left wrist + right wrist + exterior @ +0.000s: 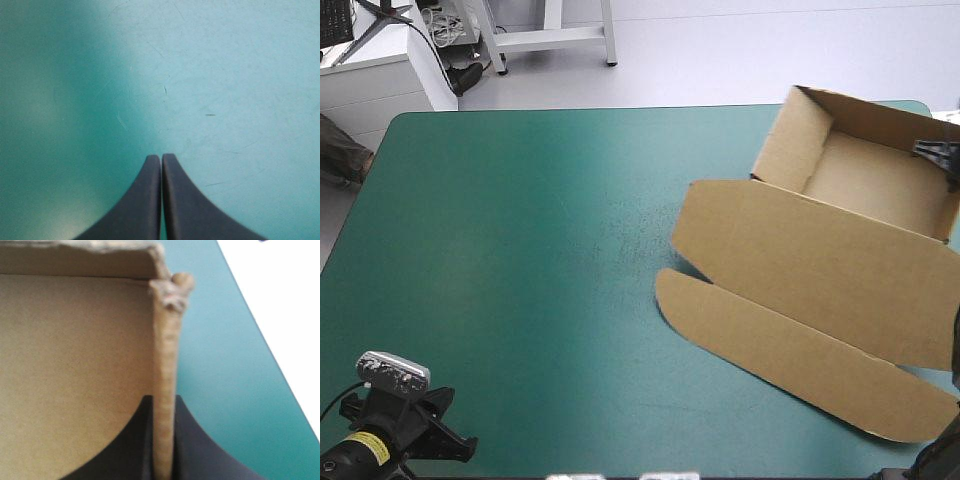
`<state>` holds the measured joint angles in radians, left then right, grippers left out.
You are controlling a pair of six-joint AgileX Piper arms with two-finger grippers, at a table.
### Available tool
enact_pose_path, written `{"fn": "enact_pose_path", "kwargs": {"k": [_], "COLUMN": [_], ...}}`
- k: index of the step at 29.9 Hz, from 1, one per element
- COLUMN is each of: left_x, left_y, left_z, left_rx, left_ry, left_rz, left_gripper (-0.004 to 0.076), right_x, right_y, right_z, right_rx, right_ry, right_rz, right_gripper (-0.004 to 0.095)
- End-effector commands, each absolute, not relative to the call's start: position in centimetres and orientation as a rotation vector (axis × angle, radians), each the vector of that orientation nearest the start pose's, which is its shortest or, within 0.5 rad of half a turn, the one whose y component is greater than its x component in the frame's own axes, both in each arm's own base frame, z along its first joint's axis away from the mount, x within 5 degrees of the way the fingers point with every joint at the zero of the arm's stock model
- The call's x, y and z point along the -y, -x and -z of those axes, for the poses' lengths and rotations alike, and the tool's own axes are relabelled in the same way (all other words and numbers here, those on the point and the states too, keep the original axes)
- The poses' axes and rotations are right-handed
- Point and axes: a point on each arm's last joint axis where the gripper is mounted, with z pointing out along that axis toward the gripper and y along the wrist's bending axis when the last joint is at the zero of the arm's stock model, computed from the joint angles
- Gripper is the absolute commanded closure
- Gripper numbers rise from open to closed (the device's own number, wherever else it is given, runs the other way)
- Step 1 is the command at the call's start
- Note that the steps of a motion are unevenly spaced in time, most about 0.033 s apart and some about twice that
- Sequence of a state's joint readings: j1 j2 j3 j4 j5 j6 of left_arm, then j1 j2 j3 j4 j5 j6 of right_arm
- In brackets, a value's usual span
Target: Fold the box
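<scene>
The brown box (880,180) stands at the table's far right as an open tray with its walls raised. Its lid (820,270) lies flat toward the front, ending in a rounded flap (800,350). My right gripper (938,152) is at the tray's right wall. In the right wrist view its black fingers (187,440) are shut on that wall (164,365), one inside and one outside, near a frayed corner (172,290). My left gripper (440,425) sits low at the near left corner, far from the box. It is shut (161,159) over bare cover.
The teal-green cover (520,250) stretches from the box to the left edge. The tray stands close to the table's far right corner, and the pale floor (280,300) shows just beyond the table's edge outside the gripped wall.
</scene>
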<state>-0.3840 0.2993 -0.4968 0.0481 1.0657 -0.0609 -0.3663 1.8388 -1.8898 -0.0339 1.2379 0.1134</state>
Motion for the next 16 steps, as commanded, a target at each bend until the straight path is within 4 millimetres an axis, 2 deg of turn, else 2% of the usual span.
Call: {"fn": "enact_pose_path", "kwargs": {"k": [1, 5, 7, 11, 13, 16], "left_x": [1.3, 1.3, 1.3, 1.3, 1.3, 1.2], "left_y": [-4.3, -4.3, -4.3, -4.3, -4.3, -4.3], "left_z": [-28.1, -28.1, -28.1, -28.1, -28.1, -28.1], "left_rx": [-2.257, -2.255, -2.257, -2.257, -2.257, -2.254], "left_ry": [-0.367, -0.367, -0.367, -0.367, -0.367, -0.369], "left_rz": [0.179, 0.180, 0.179, 0.179, 0.179, 0.161], "left_gripper": [0.0734, 0.0734, 0.0734, 0.0734, 0.0734, 0.0734], "right_x": [17.3, 19.9, 20.6, 20.6, 20.6, 20.6], "right_y": [-34.1, -32.9, -32.8, -32.9, -32.9, -32.9], "right_z": [-39.0, -38.8, -38.4, -38.3, -38.2, -38.3], "right_rx": [-2.504, -2.498, -2.506, -2.517, -2.516, -2.517], "right_ry": [-0.735, -0.803, -0.819, -0.802, -0.802, -0.802], "right_rz": [0.125, 0.229, 0.264, 0.267, 0.258, 0.268], "right_gripper": [0.0927, 0.0926, 0.0927, 0.0911, 0.0839, 0.0668]}}
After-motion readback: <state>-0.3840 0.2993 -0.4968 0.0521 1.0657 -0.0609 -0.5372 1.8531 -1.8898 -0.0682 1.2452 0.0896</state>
